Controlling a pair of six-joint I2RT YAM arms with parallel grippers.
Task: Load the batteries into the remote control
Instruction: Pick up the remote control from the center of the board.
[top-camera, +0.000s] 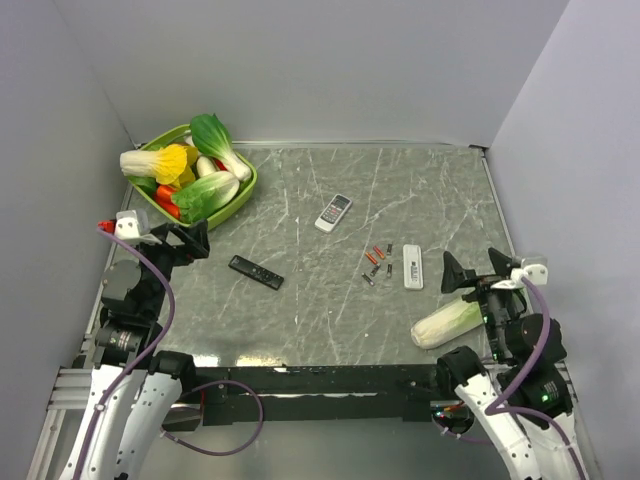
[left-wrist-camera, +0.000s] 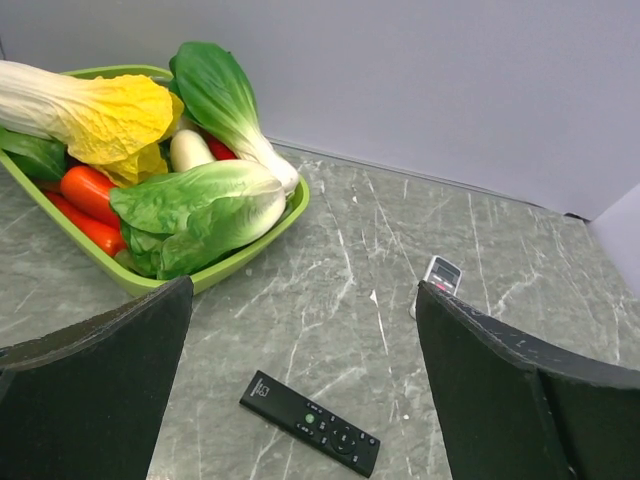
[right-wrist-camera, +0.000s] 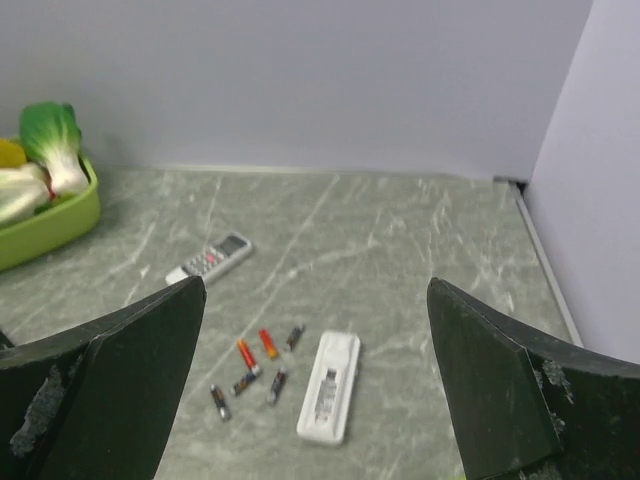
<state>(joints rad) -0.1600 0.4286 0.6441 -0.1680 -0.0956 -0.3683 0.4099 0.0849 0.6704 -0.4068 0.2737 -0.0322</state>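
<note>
Several batteries (top-camera: 377, 264) lie loose on the marble table, two orange-red (right-wrist-camera: 245, 353) and the others dark (right-wrist-camera: 277, 384). Just right of them a white remote control (top-camera: 413, 266) (right-wrist-camera: 329, 388) lies back side up. My right gripper (top-camera: 452, 273) (right-wrist-camera: 315, 285) hovers open, near of and right of the white remote, holding nothing. At the table's left side my left gripper (top-camera: 198, 240) (left-wrist-camera: 305, 290) is open and empty, with a black remote (top-camera: 256, 272) (left-wrist-camera: 310, 423) lying below and ahead of it.
A grey button remote (top-camera: 334, 212) (left-wrist-camera: 441, 274) (right-wrist-camera: 209, 258) lies at mid table. A green basket (top-camera: 249, 190) (left-wrist-camera: 255, 255) of vegetables fills the far left corner. A napa cabbage (top-camera: 447, 323) rests by the right arm. Grey walls close in the left, far and right sides.
</note>
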